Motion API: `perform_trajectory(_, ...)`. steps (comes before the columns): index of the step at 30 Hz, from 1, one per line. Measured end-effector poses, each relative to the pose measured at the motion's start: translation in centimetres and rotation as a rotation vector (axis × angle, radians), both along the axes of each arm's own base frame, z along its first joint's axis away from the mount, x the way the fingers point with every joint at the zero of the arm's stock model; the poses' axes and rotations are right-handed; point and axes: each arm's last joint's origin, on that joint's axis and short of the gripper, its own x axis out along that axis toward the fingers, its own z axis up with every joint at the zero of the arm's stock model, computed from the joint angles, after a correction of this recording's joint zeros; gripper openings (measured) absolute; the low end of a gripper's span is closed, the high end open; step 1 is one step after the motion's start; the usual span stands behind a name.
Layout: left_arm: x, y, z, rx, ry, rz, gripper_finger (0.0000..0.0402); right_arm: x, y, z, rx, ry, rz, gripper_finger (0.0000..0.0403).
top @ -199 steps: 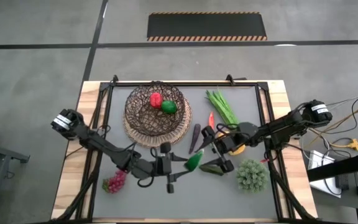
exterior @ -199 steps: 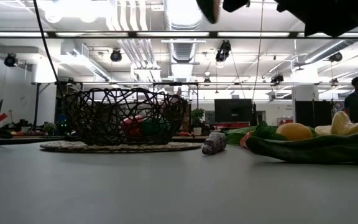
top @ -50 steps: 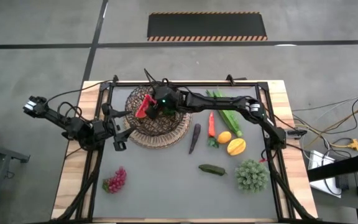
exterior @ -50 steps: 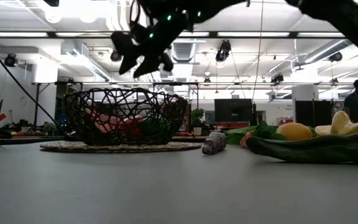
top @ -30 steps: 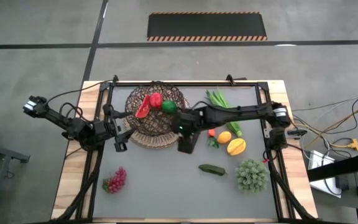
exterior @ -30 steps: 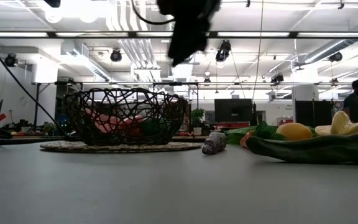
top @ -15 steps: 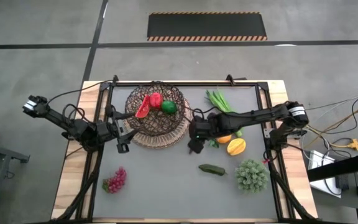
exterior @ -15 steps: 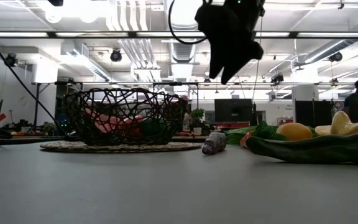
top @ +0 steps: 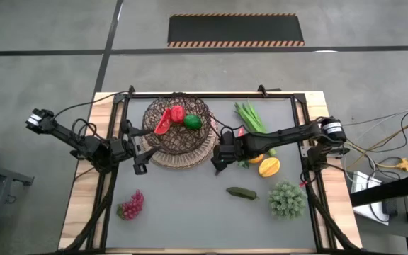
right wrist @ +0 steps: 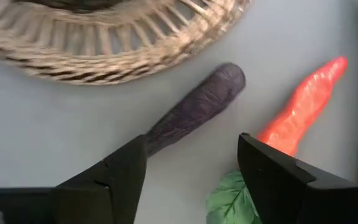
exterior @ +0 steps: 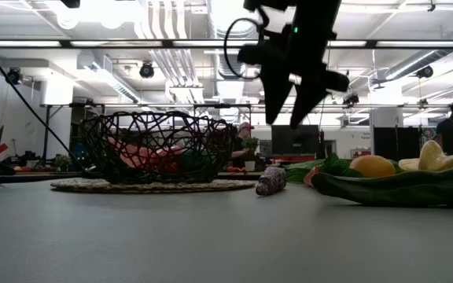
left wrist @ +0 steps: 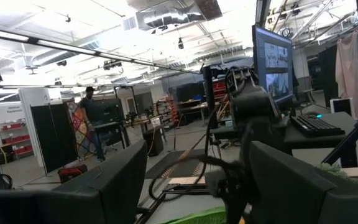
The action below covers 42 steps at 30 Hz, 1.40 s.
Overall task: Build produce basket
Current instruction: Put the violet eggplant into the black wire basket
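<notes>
- Eggplant is the piece singled out now: it is seen lying on the grey table directly below the right gripper, framed between its two spread fingers in the right wrist view
- Right gripper is held above the table with its jaws apart and nothing between them, apparently so that it can be lowered over the dark piece
- Basket is found just to one side of that claw, its tan woven base close to the eggplant's tip; a watermelon slice, a red pepper and a green pepper are already inside
- Carrot is seen just beside the eggplant on the other side, so a narrow, well-centred descent is judged necessary
- Cucumber, red grapes and an orange are left farther out on the table
- Left gripper is parked beside the basket, well clear, jaws apart and empty
</notes>
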Motion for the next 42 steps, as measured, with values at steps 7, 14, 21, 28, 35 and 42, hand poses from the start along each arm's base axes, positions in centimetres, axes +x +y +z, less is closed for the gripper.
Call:
perform_trajectory(7,0.0,0.0,0.0,0.000,-0.001,0.000,0.0265,1.3,0.2,-3.2,-0.006,0.018,-0.115,0.0296)
perform_trajectory(14,-0.2,0.1,0.1,0.018,-0.004,0.008,0.0265,2.2,0.3,-6.0,-0.004,0.054,-0.154,0.0326)
perform_trajectory(21,-0.3,0.1,0.2,0.016,-0.009,0.009,0.0265,2.8,0.3,-7.8,-0.033,0.071,-0.156,0.0325)
perform_trajectory(28,-0.4,0.2,0.3,0.011,-0.018,0.009,0.0265,2.9,0.4,-8.6,-0.003,0.096,-0.147,0.0318)
perform_trajectory(35,-0.4,0.2,0.3,0.012,-0.017,0.009,0.0265,2.9,0.7,-8.4,0.025,0.092,-0.142,0.0226)
perform_trajectory(42,-0.4,0.2,0.3,0.012,-0.017,0.008,0.0265,2.8,1.0,-8.3,0.052,0.090,-0.140,0.0112)
